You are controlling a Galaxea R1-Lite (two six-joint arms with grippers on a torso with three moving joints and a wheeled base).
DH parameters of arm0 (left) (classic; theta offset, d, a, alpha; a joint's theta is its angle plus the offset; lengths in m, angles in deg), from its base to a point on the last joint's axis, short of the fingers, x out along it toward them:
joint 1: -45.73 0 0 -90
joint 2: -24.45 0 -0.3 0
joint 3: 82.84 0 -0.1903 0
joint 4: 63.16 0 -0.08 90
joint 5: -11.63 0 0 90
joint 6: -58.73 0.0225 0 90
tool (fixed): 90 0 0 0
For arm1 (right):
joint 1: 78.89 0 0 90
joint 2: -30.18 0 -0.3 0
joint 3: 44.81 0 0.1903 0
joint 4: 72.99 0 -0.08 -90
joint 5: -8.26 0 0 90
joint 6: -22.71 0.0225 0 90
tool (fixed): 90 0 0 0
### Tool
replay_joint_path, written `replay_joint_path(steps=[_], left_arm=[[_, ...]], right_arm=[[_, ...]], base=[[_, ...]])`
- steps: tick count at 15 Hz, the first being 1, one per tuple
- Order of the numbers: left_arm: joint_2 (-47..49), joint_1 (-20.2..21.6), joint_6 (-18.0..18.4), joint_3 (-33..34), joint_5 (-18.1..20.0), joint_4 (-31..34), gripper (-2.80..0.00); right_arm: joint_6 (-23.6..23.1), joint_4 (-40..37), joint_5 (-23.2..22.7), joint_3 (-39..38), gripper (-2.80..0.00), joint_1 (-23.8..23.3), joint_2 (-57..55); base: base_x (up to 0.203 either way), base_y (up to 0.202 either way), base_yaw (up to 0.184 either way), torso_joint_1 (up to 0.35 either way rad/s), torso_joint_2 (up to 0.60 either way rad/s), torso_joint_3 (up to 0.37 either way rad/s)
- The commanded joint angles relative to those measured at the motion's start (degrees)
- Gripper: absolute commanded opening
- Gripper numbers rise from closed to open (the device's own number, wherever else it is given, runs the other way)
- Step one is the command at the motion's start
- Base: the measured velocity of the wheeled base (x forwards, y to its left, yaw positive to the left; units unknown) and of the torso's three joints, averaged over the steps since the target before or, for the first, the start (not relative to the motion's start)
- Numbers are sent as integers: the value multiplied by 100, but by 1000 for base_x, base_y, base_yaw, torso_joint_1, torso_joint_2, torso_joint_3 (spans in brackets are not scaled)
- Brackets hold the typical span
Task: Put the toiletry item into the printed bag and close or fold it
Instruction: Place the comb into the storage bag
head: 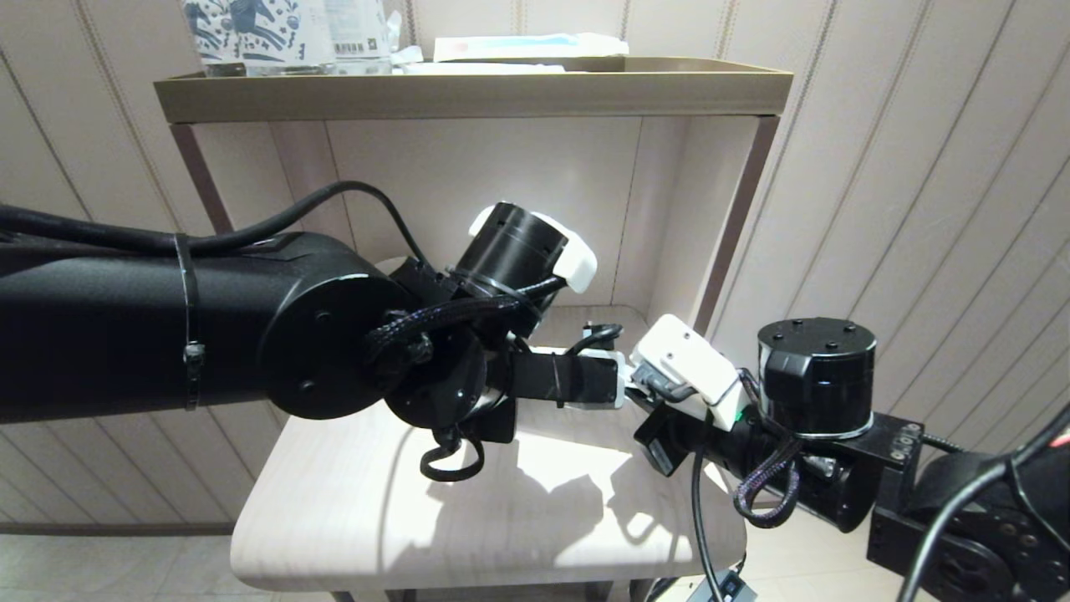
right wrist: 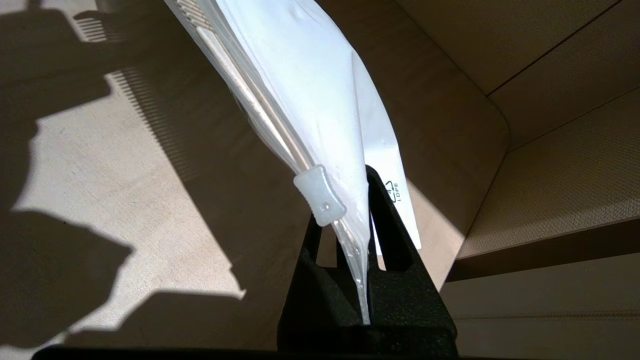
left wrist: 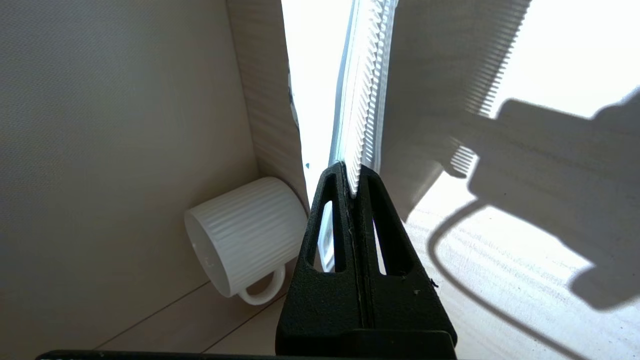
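Here, in my left wrist view, the left gripper [left wrist: 354,187] has its two black fingers [left wrist: 334,235] pressed together on the toothed edge of the toiletry item [left wrist: 364,100], a white comb that runs straight out from the fingertips. The comb lies against the printed bag [left wrist: 312,100], which appears in this view only as a bright white sheet alongside it; whether the comb is inside the bag or merely against it I cannot tell here.

In my right wrist view, the right gripper [right wrist: 367,240] is likewise clamped tight, its fingers [right wrist: 387,220] pinching the bag [right wrist: 310,85] at its clear zip edge. The translucent slider [right wrist: 320,196] sits just beyond the fingertips on that edge. Comb teeth [right wrist: 192,12] show through the clear strip at the bag's far end, away from the right fingers.

From the head view, both arms reach in over the lower shelf [head: 351,502] of a small stand, the left gripper [head: 620,378] and the right gripper [head: 645,380] meeting nose to nose above the shelf's middle; the bag itself is hidden behind them. A ribbed white mug [left wrist: 240,232] stands upright at the shelf's back corner against the rear panel. The top tray [head: 468,88] carries horse-printed packs [head: 251,29] at its left end and a flat packet [head: 527,46] beside them.
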Motion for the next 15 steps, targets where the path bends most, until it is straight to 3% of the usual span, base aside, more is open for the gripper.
replay_joint_path(steps=[1,11,12,15], left_arm=[[45,2,36,-17,-77,-3,-280],[40,37,62,-34,-405,85,-280],[37,37,62,-25,-402,85,0],[46,37,62,-51,-411,63,0]], right_arm=[[-16,26,-4,2,-280,2,-2],[-19,33,-4,2,-280,45,16],[-19,25,-4,2,-280,45,16],[-19,25,-4,-7,-280,80,8]], base=[[0,0,0,0,0,0],[0,0,0,0,0,0],[0,0,0,0,0,0],[0,0,0,0,0,0]])
